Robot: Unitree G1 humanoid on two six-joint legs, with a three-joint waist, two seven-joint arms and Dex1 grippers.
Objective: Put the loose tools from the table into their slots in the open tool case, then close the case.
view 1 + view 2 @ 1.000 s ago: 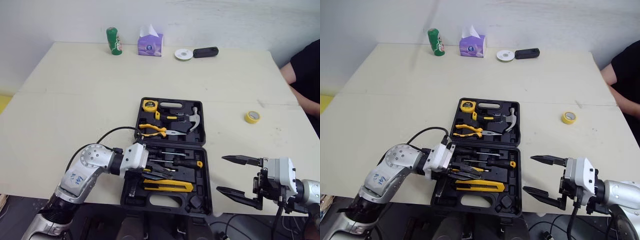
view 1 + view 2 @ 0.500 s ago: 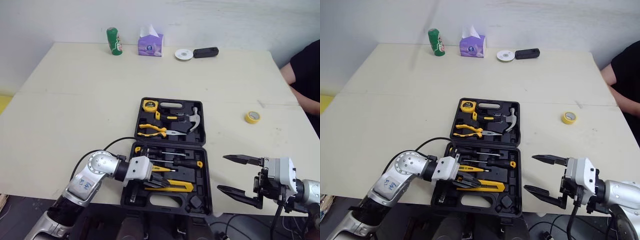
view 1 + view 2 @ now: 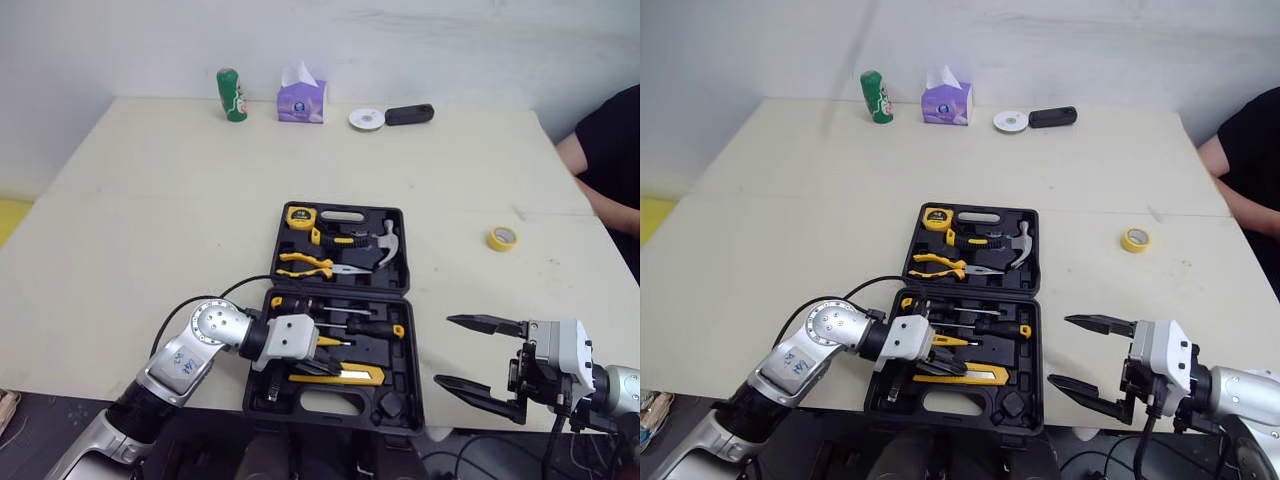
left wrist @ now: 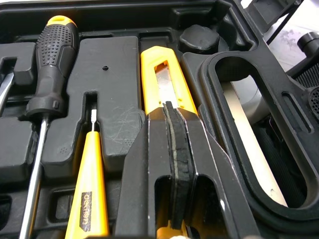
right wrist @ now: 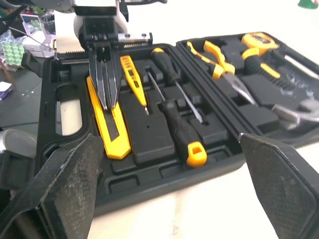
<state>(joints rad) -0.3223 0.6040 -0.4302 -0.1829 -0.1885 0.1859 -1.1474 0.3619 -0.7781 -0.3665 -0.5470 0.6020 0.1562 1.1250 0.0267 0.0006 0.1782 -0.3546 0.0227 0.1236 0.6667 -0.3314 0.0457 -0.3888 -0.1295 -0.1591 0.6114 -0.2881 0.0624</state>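
Tool case (image 3: pixel 404 372) lies open on the tabletop (image 3: pixel 150 220), both halves flat. In its near half, the left hand (image 4: pixel 170 107) has its fingers pressed together, their tips over the yellow utility knife (image 3: pixel 345 376) seated in its slot. Alongside the knife, farther into that half, lie a yellow tester screwdriver (image 4: pixel 89 189) and a black-handled screwdriver (image 3: pixel 375 327). The far half holds pliers (image 3: pixel 305 263), a hammer (image 3: pixel 385 240) and a tape measure (image 3: pixel 299 214). Just right of the case, the right hand (image 3: pixel 445 350) hovers spread wide and empty. A yellow tape roll (image 3: pixel 502 238) lies loose, right of the case's far half.
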